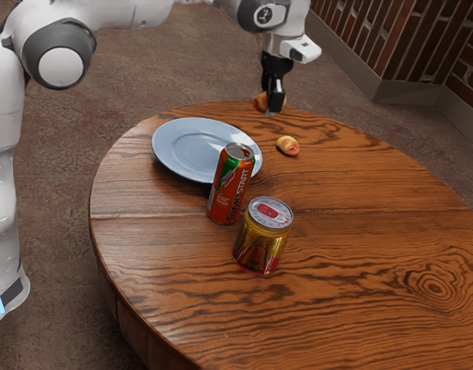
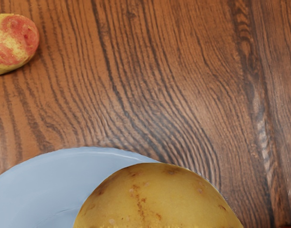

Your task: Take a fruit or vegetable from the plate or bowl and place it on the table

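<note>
You see the yellow-brown potato gripped between the jaws of your gripper, raised above the table. Below the jaws, to the exterior view's left, lies the blue plate; near them, lower, rests a red-and-yellow fruit or vegetable. Farther from the jaws, you find an orange can beside a gold can.

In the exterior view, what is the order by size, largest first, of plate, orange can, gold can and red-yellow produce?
1. Plate
2. Orange can and gold can: too alike to rank
3. Red-yellow produce
</note>
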